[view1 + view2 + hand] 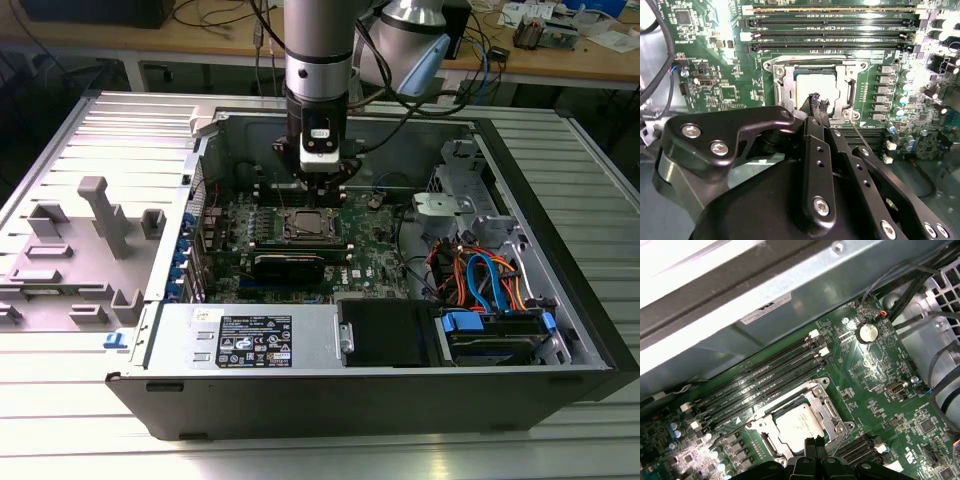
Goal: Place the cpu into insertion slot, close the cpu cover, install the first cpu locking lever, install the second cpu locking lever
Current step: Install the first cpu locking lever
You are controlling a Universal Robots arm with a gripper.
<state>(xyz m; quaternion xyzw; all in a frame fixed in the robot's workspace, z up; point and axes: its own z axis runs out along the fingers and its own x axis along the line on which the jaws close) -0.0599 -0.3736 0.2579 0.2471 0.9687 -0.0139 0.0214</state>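
Note:
The cpu lies flat in the insertion slot, its dull silver top showing through the square window of the cpu cover, which is folded down over it. In the first wrist view the cpu, the cpu cover and the insertion slot look the same. A thin wire locking lever slants away from the socket's corner. My gripper hangs at the socket's edge, its black fingertips pressed together with nothing visible between them. In the exterior view the gripper is just behind the socket.
Long black memory slots run beside the socket. A coin battery sits near the case wall. A black card, the power supply and orange and blue drive cables fill the case. Grey fixtures stand at the exterior view's left.

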